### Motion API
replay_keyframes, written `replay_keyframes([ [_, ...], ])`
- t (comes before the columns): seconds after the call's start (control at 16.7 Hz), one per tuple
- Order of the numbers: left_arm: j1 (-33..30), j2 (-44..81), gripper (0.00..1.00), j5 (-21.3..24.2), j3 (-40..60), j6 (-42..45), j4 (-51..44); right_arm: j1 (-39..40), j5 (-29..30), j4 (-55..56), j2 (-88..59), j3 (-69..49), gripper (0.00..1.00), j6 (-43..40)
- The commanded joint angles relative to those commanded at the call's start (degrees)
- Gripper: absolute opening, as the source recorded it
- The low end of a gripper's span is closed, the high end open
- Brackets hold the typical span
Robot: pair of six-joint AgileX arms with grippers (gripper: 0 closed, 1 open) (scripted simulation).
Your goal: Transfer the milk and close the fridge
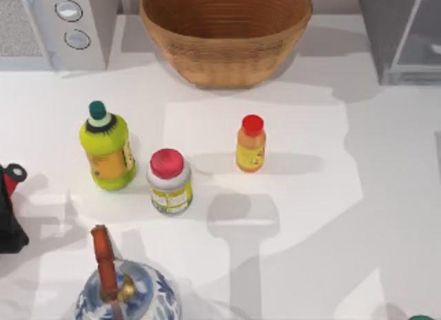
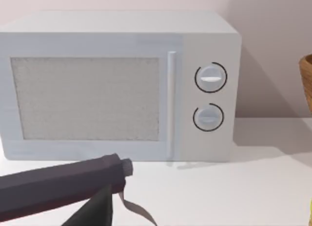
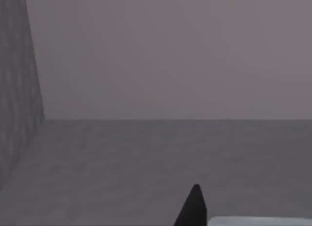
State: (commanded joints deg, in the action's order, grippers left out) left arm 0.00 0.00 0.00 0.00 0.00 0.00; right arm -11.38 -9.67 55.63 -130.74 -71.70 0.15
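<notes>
The milk is out of view. The fridge (image 1: 403,34), a dark-grey speckled cabinet with a pale front, stands at the table's far right corner, cut by the frame. In the right wrist view, a black tip of my right gripper (image 3: 195,209) pokes up over a flat grey surface, with a dark speckled wall (image 3: 14,89) on one side and a pale edge (image 3: 258,221) beside the tip. My left gripper (image 1: 10,210) rests at the table's left edge. In the left wrist view, a dark part of my left gripper (image 2: 63,187) faces the microwave.
A light-grey microwave (image 1: 55,23) with two dials stands far left and a wicker basket (image 1: 226,30) far centre. Mid-table stand a yellow-green bottle (image 1: 107,151), a red-capped white jar (image 1: 169,182) and a red-capped orange bottle (image 1: 251,143). A blue-white teapot (image 1: 127,292) sits near left.
</notes>
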Motion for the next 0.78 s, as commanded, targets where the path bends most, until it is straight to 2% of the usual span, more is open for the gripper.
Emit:
replay_keyframes([
  [0.72, 0.00, 0.00, 1.00, 0.00, 0.00, 0.00, 0.00, 0.00, 0.00, 0.00, 0.00, 0.00, 0.98, 0.00],
  [0.78, 0.00, 0.00, 1.00, 0.00, 0.00, 0.00, 0.00, 0.00, 0.00, 0.00, 0.00, 0.00, 1.00, 0.00],
])
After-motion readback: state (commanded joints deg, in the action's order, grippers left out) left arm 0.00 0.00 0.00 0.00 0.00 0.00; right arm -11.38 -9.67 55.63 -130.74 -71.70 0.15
